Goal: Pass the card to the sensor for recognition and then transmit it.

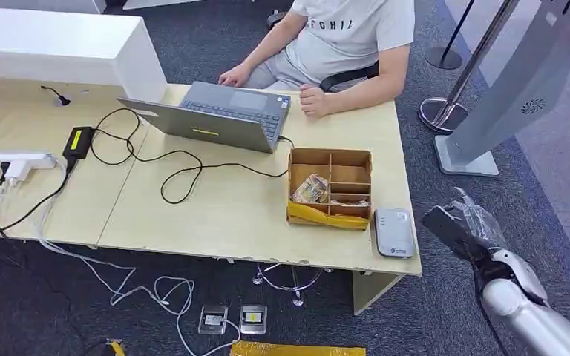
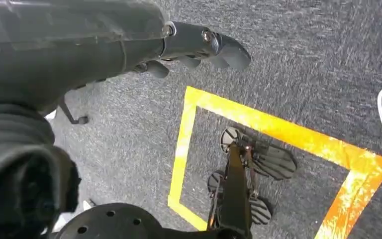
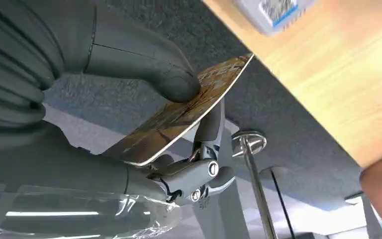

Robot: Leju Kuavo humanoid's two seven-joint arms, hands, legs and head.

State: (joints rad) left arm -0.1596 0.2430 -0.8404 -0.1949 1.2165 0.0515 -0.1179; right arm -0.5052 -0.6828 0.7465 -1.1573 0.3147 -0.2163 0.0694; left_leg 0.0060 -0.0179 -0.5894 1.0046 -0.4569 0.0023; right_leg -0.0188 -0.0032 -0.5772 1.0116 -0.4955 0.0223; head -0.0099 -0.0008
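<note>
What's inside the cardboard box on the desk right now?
The cardboard box has dividers. Its near-left compartment holds a stack of patterned cards, with something yellow along the front. The small right slots look mostly empty; their bottoms are partly hidden.

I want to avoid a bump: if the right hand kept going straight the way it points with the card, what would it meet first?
Probably the table's near corner, just ahead of the right hand and card; the grey sensor lies right behind. Depth is unclear.

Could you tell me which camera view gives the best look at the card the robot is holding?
The right wrist view: the card sits close up, pinched by the right hand between thumb and fingers, its brown printed face plain. In the head view the card shows dark and edge-on at that hand. The left wrist view looks at the floor.
</note>
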